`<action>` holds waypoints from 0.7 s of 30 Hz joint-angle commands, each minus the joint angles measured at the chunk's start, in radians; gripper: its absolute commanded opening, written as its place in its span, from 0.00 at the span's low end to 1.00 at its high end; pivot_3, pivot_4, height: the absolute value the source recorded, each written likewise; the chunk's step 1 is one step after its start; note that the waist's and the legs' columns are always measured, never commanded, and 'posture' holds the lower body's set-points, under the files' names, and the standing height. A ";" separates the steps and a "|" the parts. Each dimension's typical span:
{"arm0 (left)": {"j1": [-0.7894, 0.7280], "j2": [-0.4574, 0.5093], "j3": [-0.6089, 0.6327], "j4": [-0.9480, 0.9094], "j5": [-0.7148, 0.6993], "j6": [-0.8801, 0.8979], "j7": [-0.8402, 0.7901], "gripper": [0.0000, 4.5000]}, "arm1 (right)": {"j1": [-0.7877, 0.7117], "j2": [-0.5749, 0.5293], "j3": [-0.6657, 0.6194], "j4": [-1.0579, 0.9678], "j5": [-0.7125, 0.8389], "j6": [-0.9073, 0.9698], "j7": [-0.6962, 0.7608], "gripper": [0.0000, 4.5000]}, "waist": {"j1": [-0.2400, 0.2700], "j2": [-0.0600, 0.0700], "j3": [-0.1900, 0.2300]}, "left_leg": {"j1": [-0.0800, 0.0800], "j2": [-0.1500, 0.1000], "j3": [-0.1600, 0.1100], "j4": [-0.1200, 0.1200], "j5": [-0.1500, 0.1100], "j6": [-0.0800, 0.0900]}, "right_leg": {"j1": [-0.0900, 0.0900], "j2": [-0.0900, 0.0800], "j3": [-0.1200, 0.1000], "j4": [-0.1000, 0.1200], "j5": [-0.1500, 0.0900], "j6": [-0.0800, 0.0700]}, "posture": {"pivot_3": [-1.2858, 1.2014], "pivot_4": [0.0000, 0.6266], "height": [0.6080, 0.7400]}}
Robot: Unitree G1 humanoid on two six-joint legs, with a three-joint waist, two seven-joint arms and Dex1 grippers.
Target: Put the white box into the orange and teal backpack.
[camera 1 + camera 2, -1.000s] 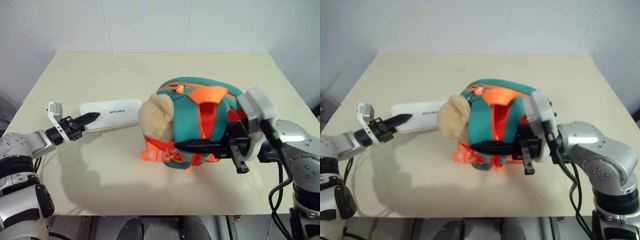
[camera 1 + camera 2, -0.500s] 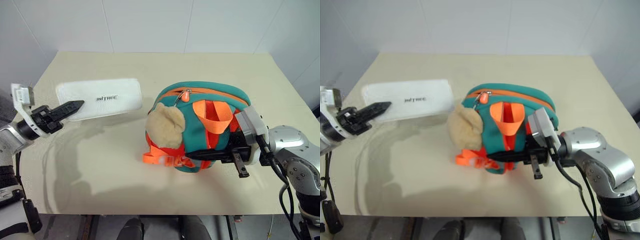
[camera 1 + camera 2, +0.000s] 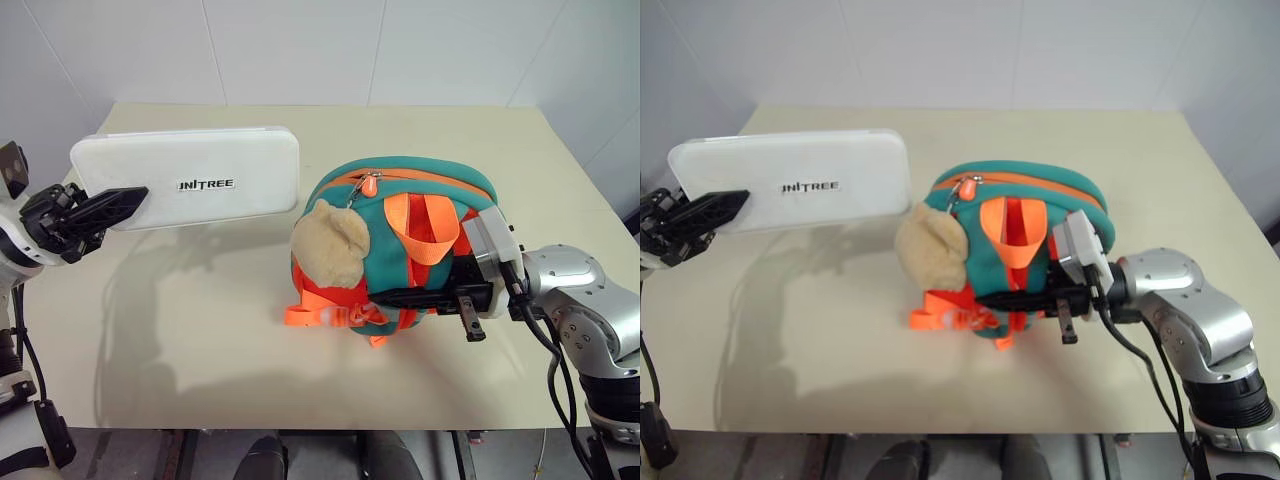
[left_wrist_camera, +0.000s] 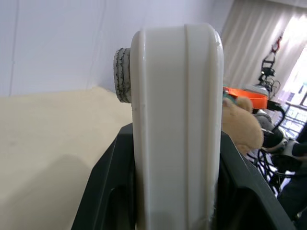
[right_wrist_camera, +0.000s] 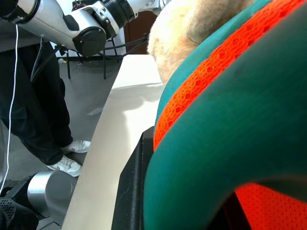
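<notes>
The white box point(image 3: 190, 180), lettered face toward my head camera, hangs in the air over the table's left side. My left gripper point(image 3: 122, 203) is shut on its left end. In the left wrist view the box point(image 4: 177, 124) stands edge-on between the two dark fingers point(image 4: 108, 191). The orange and teal backpack point(image 3: 405, 215) stands at mid-table with a tan plush toy point(image 3: 330, 245) on its left face. My right gripper point(image 3: 388, 297) reaches in from the right, level, and is shut on the backpack's lower front among the orange straps. The zip along the backpack's top looks closed.
The beige table point(image 3: 200, 330) has open surface to the left of and in front of the backpack, with white walls behind it. In the right wrist view a person's legs point(image 5: 33, 110) and another robot arm point(image 5: 86, 28) stand beyond the table's edge.
My left gripper has lifted the box off the table, up and to the left, rolling its face toward the camera. The backpack has settled lower and more upright in the right gripper.
</notes>
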 commanded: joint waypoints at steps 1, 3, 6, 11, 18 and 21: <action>-0.009 0.017 -0.010 -0.056 -0.024 -0.035 -0.037 0.31 | -0.023 0.004 -0.015 -0.007 0.002 -0.017 -0.002 0.11 | 0.000 0.000 0.000 | 0.000 0.000 0.000 0.000 0.000 0.000 | 0.000 0.000 0.000 0.000 0.000 0.000 | 0.52 0.24 1.00; -0.014 0.016 -0.033 -0.060 -0.008 -0.050 -0.044 0.31 | -0.028 0.005 -0.014 -0.004 -0.001 -0.019 -0.003 0.11 | 0.000 0.000 0.000 | 0.000 0.000 0.000 0.000 0.000 0.000 | 0.000 0.000 0.000 0.000 0.000 0.000 | 0.52 0.24 1.00; -0.018 0.018 -0.074 -0.056 0.012 -0.076 -0.060 0.31 | -0.032 0.008 -0.014 -0.003 -0.002 -0.018 -0.006 0.11 | -0.001 0.000 0.000 | 0.000 0.000 0.000 0.000 0.000 0.000 | 0.000 0.000 0.000 0.000 0.000 0.000 | 0.52 0.24 1.00; -0.058 0.018 -0.158 -0.037 0.060 -0.140 -0.093 0.31 | -0.034 0.013 -0.014 -0.001 -0.006 -0.017 -0.009 0.11 | 0.000 0.000 0.000 | 0.000 0.000 0.000 0.000 0.000 0.000 | 0.000 0.000 0.000 0.000 0.000 0.000 | 0.52 0.24 1.00; -0.158 -0.008 -0.269 -0.003 0.122 -0.208 -0.131 0.31 | -0.039 0.019 -0.011 0.000 -0.011 -0.015 -0.018 0.11 | 0.001 0.000 0.000 | 0.000 0.000 0.000 0.001 0.000 0.000 | 0.001 0.001 0.000 0.000 0.000 0.000 | 0.52 0.24 1.00; -0.204 -0.031 -0.325 -0.002 0.153 -0.227 -0.130 0.31 | -0.040 0.021 -0.009 -0.001 -0.014 -0.015 -0.022 0.11 | 0.004 0.000 0.000 | 0.000 0.000 0.000 0.001 0.000 0.000 | 0.001 0.001 0.000 0.000 0.000 0.000 | 0.52 0.24 1.00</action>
